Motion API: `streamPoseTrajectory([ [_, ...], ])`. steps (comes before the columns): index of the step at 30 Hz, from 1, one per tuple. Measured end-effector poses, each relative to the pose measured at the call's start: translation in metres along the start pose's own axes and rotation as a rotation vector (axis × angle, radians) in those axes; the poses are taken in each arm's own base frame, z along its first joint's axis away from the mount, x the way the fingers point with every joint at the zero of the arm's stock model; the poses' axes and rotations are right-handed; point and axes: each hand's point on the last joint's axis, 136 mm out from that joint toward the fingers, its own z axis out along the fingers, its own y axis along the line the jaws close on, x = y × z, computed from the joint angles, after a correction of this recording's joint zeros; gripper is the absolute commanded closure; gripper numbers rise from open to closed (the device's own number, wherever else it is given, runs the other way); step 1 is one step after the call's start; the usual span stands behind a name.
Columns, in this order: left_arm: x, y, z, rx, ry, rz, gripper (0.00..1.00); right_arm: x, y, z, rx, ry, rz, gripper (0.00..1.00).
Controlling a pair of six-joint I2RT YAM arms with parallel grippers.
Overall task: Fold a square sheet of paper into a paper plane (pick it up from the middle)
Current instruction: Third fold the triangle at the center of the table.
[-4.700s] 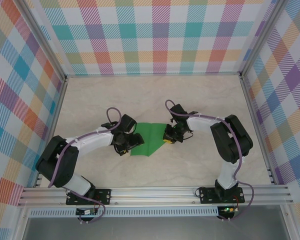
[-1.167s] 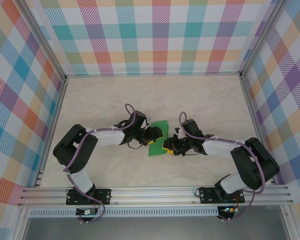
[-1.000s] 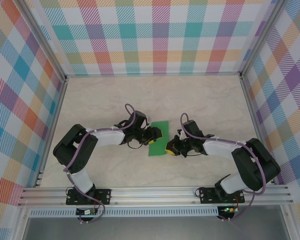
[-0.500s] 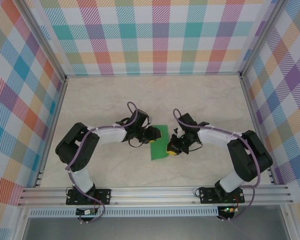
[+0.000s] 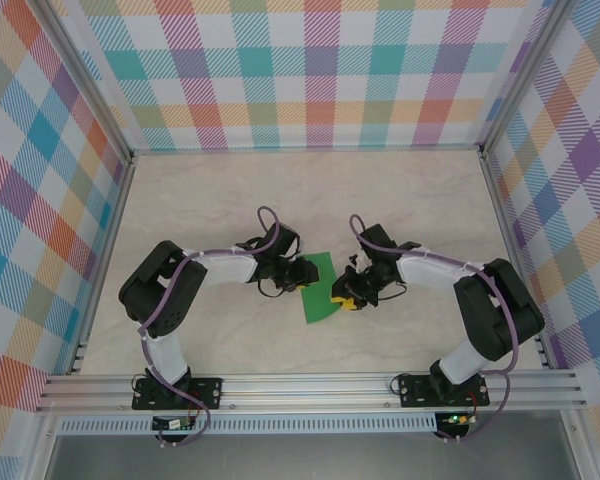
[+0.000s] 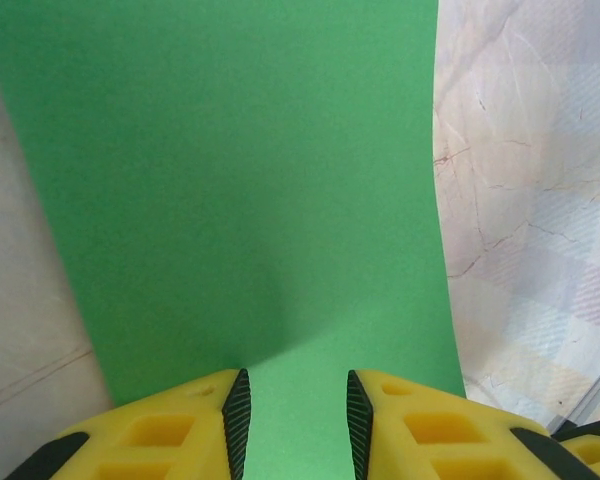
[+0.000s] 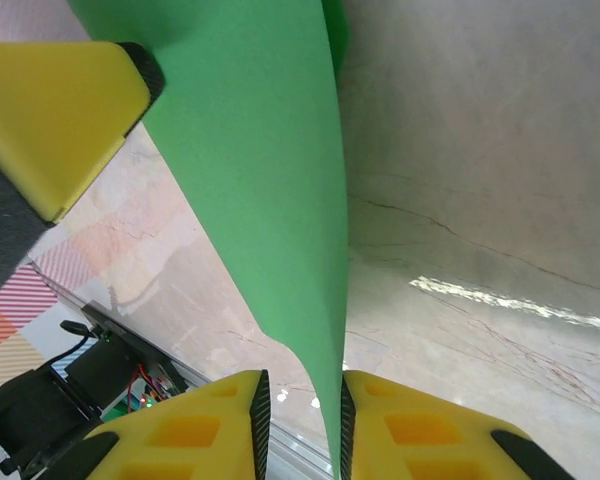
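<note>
from above, the green sheet of paper (image 5: 320, 290) shows as a narrow strip near the middle of the pale marbled bench (image 5: 280, 200), slightly toward the near edge, with checked walls (image 5: 320, 80) around the bench. the left pincer (image 5: 305, 277) meets the strip's left side and the right pincer (image 5: 346, 298) its right side, both arms bent inward toward it. in the left wrist view the sheet of paper (image 6: 230, 180) spreads broad and flat ahead of the left pincer (image 6: 295, 420), with bench (image 6: 520, 200) to its right; the black pads (image 6: 238, 415) stand a small way apart, part open, and green shows in the gap between them, nothing clamped. in the right wrist view the sheet of paper (image 7: 270, 200) is seen nearly edge-on and gently curved, with bench (image 7: 460, 150) on both sides of it. its lower edge runs down into the narrow gap of the right pincer (image 7: 300, 415), close against the right-hand pad; the jaws are slightly apart and not pinched shut on it. at upper left one yellow finger (image 7: 50, 120) of the left pincer lies against the sheet.
</note>
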Motion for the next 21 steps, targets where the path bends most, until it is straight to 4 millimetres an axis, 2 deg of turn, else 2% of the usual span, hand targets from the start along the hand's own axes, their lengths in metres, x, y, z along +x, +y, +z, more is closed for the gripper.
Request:
streamPoseTrajectory([
  [6, 0.000, 0.000, 0.000, -0.001, 0.001, 0.000, 0.67, 0.006, -0.008, 0.003, -0.006, 0.010, 0.059, 0.80],
  [9, 0.000, 0.000, 0.000, -0.002, 0.001, 0.002, 0.68, 0.007, -0.008, 0.002, -0.014, 0.003, 0.069, 0.86],
  [13, 0.000, 0.000, 0.000, -0.002, 0.001, 0.002, 0.68, 0.006, -0.003, 0.000, -0.032, -0.009, 0.066, 0.93],
  [17, 0.000, 0.000, 0.000, -0.002, 0.002, 0.002, 0.68, 0.007, 0.003, 0.001, -0.038, -0.004, 0.043, 0.94],
  [21, 0.000, 0.000, 0.000, -0.002, 0.001, 0.002, 0.68, 0.000, 0.017, 0.008, -0.046, 0.004, 0.015, 0.94],
])
